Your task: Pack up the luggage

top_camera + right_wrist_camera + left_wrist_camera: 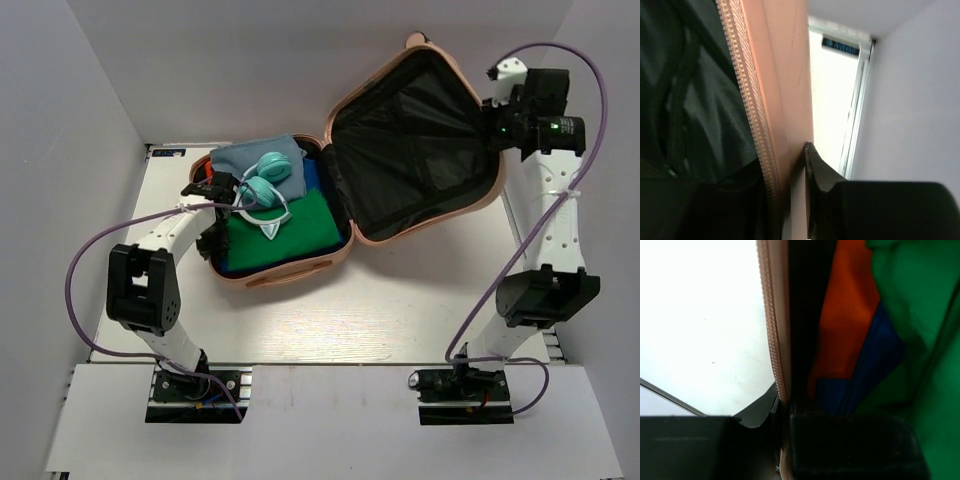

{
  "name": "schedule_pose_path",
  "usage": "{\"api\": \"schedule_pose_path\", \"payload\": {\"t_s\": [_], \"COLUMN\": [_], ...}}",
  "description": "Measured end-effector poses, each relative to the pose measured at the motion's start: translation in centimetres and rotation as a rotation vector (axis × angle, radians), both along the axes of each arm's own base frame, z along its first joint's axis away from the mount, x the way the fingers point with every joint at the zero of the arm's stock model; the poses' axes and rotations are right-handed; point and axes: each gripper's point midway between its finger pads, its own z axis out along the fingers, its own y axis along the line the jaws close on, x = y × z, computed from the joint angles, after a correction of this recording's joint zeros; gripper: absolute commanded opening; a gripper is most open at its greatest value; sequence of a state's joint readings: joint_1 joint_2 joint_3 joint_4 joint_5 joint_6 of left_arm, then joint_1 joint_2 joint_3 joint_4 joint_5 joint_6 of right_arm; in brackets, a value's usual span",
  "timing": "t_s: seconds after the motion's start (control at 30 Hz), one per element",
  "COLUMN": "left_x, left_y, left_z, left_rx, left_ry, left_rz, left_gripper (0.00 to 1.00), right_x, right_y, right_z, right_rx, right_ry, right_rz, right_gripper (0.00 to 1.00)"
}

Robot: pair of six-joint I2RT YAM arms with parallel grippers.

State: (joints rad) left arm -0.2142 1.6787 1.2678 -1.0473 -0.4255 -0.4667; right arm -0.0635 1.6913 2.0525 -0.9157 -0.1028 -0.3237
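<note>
The pale pink luggage (300, 268) lies open on the table. Its base holds a green garment (290, 230), blue and grey-blue (245, 160) folded clothes, and teal headphones (268, 178) on top. The black-lined lid (410, 140) stands raised to the right. My left gripper (213, 240) is shut on the base's left rim. In the left wrist view the zipper edge (774, 340) runs between its fingers (760, 412), one outside and one inside by orange (847, 325) and blue cloth. My right gripper (492, 125) pinches the lid's right rim (785, 85), its outer finger (815, 165) pressed against the shell.
White walls close in the table at the back and both sides; the right arm stands close to the right wall (610, 200). Bare white tabletop (400, 300) shows in front of the suitcase. A purple cable (85, 260) loops from each arm.
</note>
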Motion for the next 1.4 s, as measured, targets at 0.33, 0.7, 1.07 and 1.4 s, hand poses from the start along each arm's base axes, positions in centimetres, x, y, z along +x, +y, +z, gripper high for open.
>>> {"api": "schedule_pose_path", "payload": {"t_s": [0.33,0.7,1.07,1.4], "left_x": [-2.9,-3.1,-4.3,-14.3], "left_y": [-1.5,-5.5,-7.5,2.5], "left_z": [-0.3,-0.2,1.7,6.8], "left_rx": [-0.016,-0.126,-0.307,-0.109], "left_ry": [-0.050,-0.120,-0.268,-0.299], "left_rz": [-0.037,-0.083,0.070,0.340], "left_gripper": [0.00,0.00,0.09,0.99], "right_x": [-2.6,-16.1,-25.2,-23.3], "right_y": [14.3,36.0,42.5,41.1], "right_z": [10.0,8.6,2.3,5.9], "right_rx": [-0.052,0.338,0.490,0.499], "right_ry": [-0.286,-0.158,0.275,0.104], "right_rz": [0.241,0.817,1.100,0.998], "right_gripper": [0.00,0.00,0.44,0.90]}}
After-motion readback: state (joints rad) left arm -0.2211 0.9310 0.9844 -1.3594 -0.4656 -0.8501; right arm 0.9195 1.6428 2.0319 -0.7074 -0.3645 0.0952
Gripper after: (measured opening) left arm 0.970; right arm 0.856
